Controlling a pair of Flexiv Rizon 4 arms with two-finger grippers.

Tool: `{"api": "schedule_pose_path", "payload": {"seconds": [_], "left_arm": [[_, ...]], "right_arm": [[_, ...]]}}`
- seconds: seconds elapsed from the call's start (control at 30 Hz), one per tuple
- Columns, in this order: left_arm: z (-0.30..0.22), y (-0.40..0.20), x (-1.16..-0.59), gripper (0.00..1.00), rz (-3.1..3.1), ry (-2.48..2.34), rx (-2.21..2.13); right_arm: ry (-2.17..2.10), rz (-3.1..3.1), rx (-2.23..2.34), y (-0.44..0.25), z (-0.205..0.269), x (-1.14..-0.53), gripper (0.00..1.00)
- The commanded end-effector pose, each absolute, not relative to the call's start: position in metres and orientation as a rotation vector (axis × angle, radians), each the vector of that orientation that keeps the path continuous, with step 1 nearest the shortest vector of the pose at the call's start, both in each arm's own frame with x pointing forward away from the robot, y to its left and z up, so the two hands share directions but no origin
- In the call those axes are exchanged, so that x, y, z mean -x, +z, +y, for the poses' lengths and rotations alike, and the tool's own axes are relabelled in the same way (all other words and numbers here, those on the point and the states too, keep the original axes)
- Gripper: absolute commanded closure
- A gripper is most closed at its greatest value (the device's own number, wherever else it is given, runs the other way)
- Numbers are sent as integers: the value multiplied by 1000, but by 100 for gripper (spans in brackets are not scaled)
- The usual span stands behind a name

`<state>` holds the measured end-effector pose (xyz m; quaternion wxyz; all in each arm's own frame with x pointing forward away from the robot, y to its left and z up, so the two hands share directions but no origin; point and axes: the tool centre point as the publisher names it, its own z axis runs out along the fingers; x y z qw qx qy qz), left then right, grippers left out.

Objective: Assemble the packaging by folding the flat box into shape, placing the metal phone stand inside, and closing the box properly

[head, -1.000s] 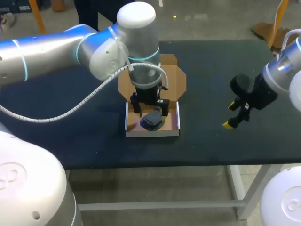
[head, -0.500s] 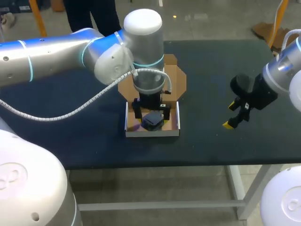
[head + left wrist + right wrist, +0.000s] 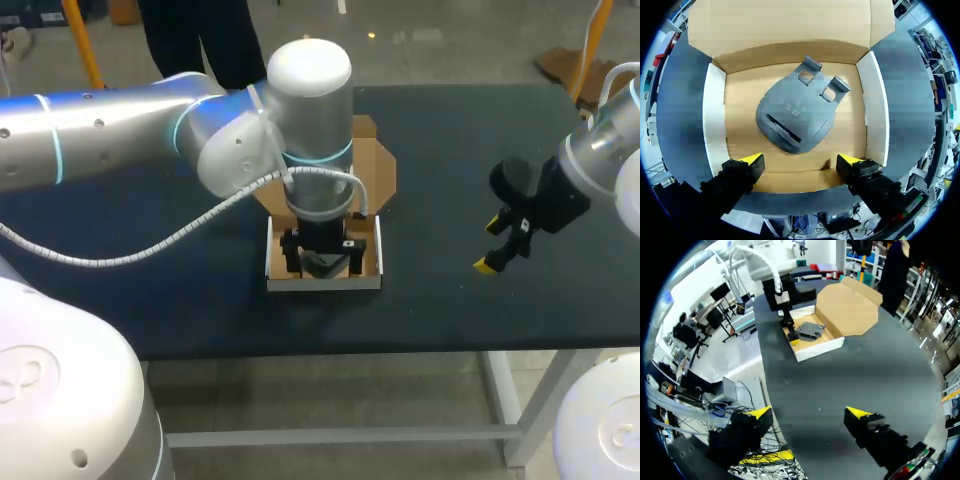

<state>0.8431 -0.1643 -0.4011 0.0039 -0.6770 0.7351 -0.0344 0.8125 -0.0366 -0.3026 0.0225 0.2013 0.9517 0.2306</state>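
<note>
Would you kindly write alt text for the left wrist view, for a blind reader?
A grey metal phone stand lies flat inside the open cardboard box, its lid folded back. The left gripper is open over the box's near edge, holding nothing.

both arms in, both grippers spread open.
your left arm (image 3: 120,150) comes in from the left and reaches to the middle, wrist upright, left gripper (image 3: 800,162) pointing straight down, fingers wide apart. your right arm (image 3: 610,150) sits at the right side, right gripper (image 3: 807,415) tilted down and inward, fingers apart.
</note>
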Motion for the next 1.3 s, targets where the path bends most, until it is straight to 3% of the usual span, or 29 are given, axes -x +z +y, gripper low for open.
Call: {"api": "schedule_pose_path", "payload": {"seconds": [0.03, 1.3], "left_arm": [[-166, -400, -833, 0, 2288, -114, 2115], [-164, -406, -798, 0, 2169, -9, 2276]], "right_arm": [[722, 2950, -620, -301, -38, -812, 0], [722, 2950, -620, -301, -38, -812, 0]]}}
